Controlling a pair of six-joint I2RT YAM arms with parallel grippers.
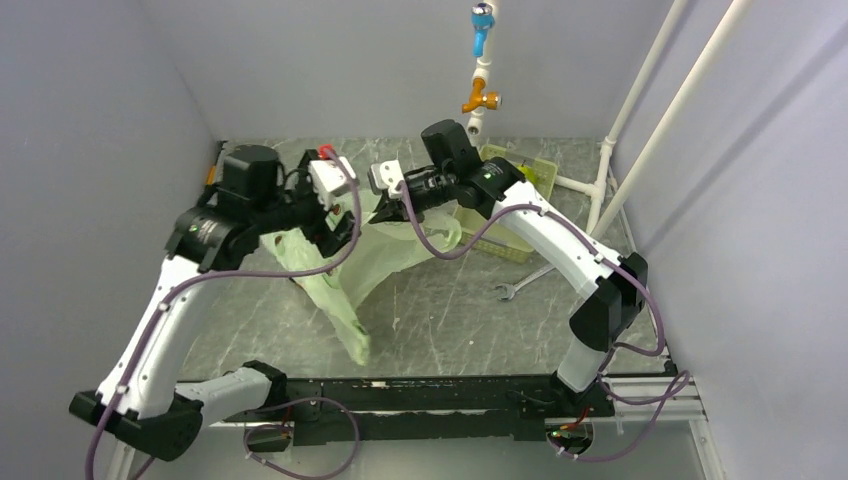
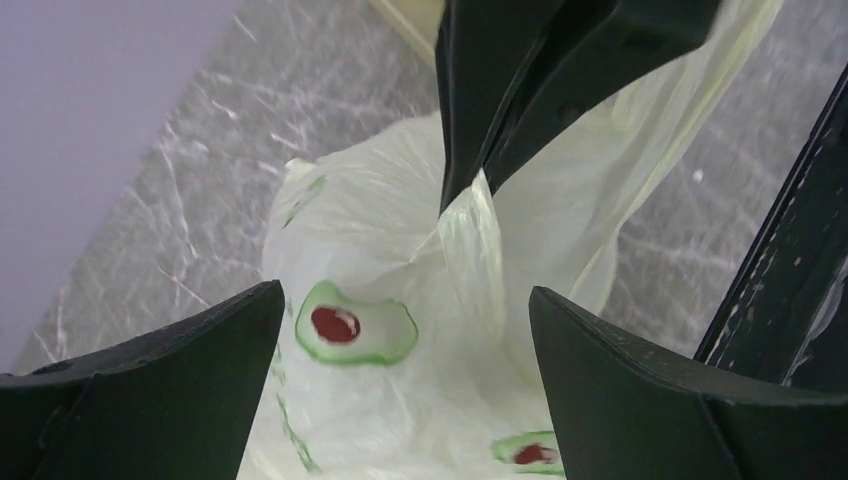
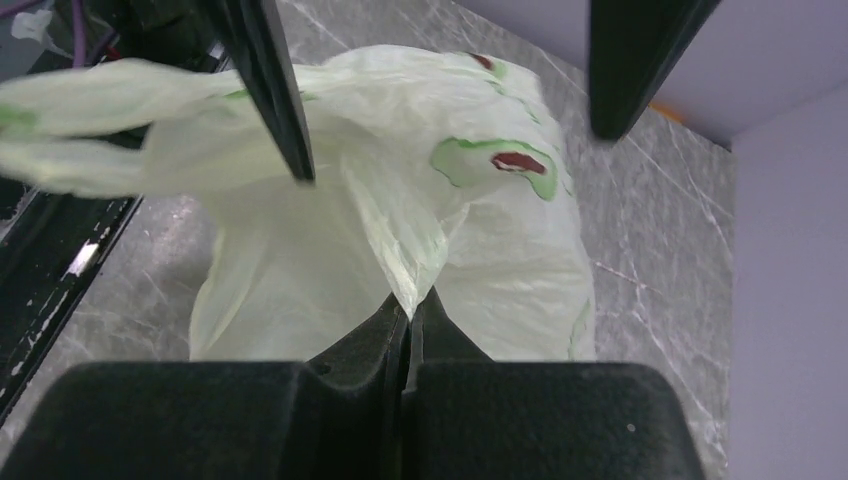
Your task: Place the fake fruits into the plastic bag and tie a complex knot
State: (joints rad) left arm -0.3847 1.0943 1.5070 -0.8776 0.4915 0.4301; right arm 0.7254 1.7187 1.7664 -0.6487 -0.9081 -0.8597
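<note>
There is one plastic bag [image 1: 335, 295], bunched up at mid-table between my two grippers. My right gripper [image 3: 408, 308] is pinched tight on a fold of its film. My left gripper [image 2: 405, 300] gapes wide on either side of the bag's bulge. I count three green-and-red prints [image 2: 355, 332] on the film. One wrench [image 1: 518, 284] and one tray [image 1: 530, 172] lie to the right, the tray partly behind my right arm. Whether any fruits are inside, I cannot make out.

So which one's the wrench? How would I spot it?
Find the grey table. On its right side, just in front of the green tray, lies the wrench. It's the only silver thing there, thin with a forked end.
</note>
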